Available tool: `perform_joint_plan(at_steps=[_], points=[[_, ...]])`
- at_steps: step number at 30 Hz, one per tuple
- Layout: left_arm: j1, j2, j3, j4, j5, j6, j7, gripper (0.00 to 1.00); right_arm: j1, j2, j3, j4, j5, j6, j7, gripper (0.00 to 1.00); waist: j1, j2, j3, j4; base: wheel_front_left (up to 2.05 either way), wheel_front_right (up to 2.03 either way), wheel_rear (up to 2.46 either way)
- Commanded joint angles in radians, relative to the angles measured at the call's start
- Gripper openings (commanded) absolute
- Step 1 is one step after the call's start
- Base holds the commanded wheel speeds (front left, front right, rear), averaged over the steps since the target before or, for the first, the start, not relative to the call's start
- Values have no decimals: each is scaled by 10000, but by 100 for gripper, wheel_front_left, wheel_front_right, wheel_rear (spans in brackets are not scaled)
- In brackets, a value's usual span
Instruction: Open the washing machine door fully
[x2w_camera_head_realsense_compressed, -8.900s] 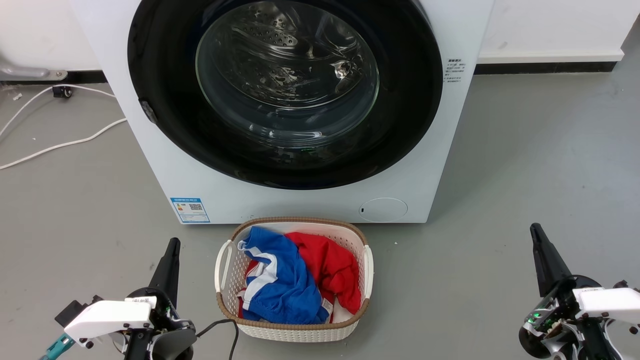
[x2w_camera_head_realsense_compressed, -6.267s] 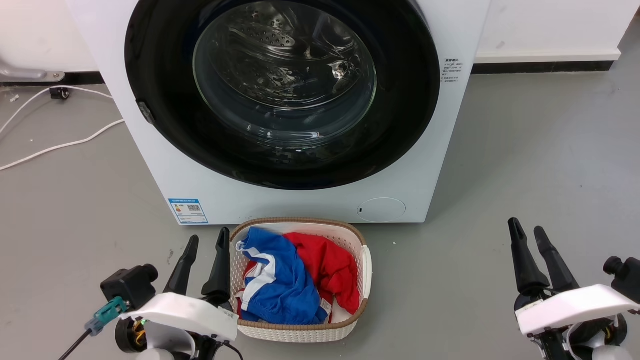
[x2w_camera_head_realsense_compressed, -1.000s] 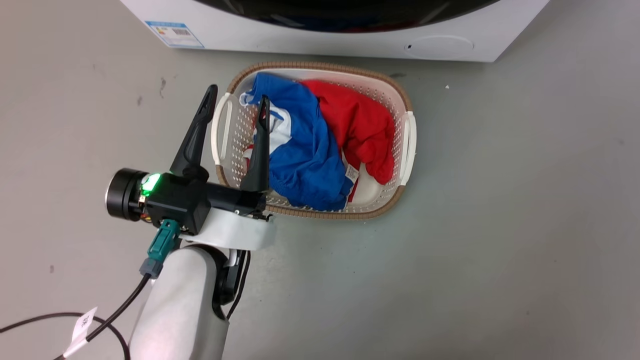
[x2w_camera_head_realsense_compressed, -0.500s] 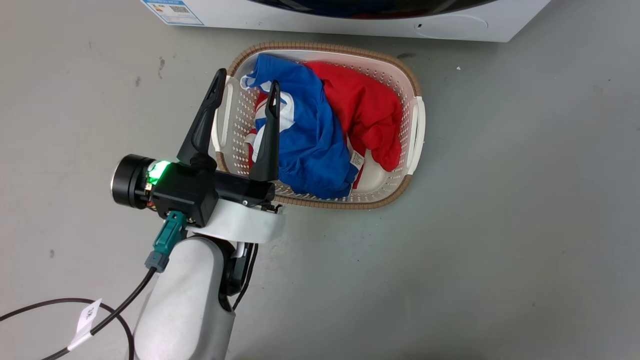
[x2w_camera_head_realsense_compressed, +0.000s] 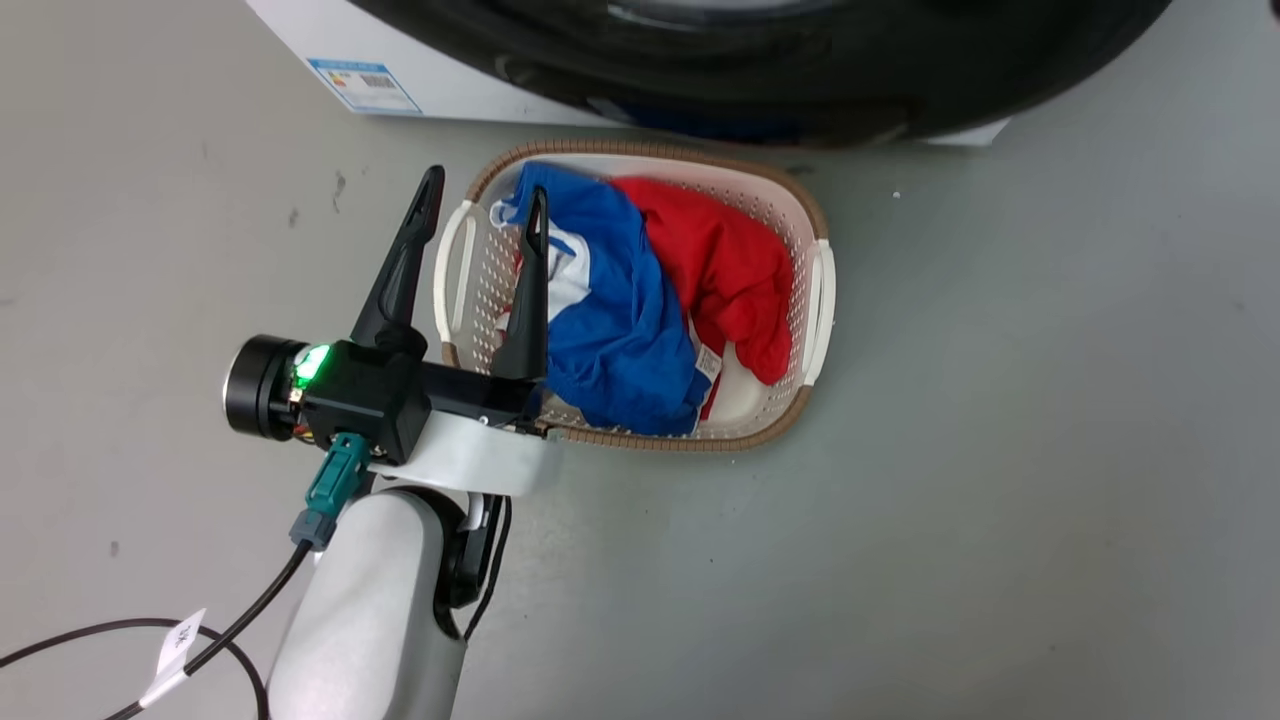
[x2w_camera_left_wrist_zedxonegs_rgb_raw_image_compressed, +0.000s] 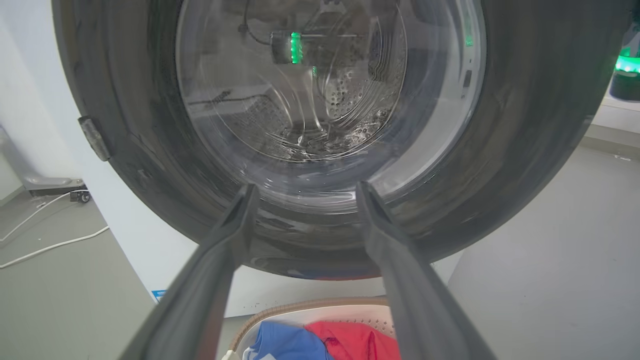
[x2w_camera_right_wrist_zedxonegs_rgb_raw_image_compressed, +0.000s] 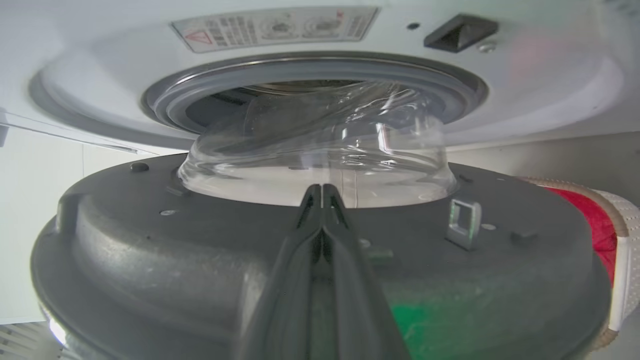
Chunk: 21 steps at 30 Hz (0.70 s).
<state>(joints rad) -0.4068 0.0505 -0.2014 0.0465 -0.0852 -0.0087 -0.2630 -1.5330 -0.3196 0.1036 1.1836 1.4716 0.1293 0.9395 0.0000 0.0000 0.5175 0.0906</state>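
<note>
The washing machine (x2w_camera_head_realsense_compressed: 300, 30) stands at the top of the head view. The washing machine door (x2w_camera_head_realsense_compressed: 760, 70) is ajar, and its black ring hangs out over the basket's far rim. In the left wrist view the door (x2w_camera_left_wrist_zedxonegs_rgb_raw_image_compressed: 525, 125) faces me, hinged on the left, and my left gripper (x2w_camera_left_wrist_zedxonegs_rgb_raw_image_compressed: 306, 186) is open and empty before it. My left gripper (x2w_camera_head_realsense_compressed: 487, 185) hovers over the basket's left rim. My right gripper (x2w_camera_right_wrist_zedxonegs_rgb_raw_image_compressed: 322, 187) is shut, lying on the door's grey inner face (x2w_camera_right_wrist_zedxonegs_rgb_raw_image_compressed: 150, 240) below the glass bowl. The grey gasket (x2w_camera_right_wrist_zedxonegs_rgb_raw_image_compressed: 165, 100) shows beyond it.
A white basket (x2w_camera_head_realsense_compressed: 815, 300) with a blue garment (x2w_camera_head_realsense_compressed: 610, 310) and a red garment (x2w_camera_head_realsense_compressed: 720, 270) sits on the grey floor in front of the machine. A black cable (x2w_camera_head_realsense_compressed: 100, 635) trails from my left arm. White cables (x2w_camera_left_wrist_zedxonegs_rgb_raw_image_compressed: 50, 245) lie left of the machine.
The door's black ring now reaches out over the basket's far rim, where half a second ago only its bottom edge showed. The head camera has shifted. My left gripper stays open.
</note>
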Motion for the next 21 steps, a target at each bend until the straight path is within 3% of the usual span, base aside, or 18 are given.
perform_joint_plan(at_steps=[1,21], points=[[138,2,31,33,-2,-6,-25,100,285,113,39,-116,53,25,140,0,0,0,-245,-7,0,0,0],[2088,0,315,542,-306,-39,-25,100,4995,1279,266,-3380,585,25,1598,0,0,0,-2943,-147,0,0,0]])
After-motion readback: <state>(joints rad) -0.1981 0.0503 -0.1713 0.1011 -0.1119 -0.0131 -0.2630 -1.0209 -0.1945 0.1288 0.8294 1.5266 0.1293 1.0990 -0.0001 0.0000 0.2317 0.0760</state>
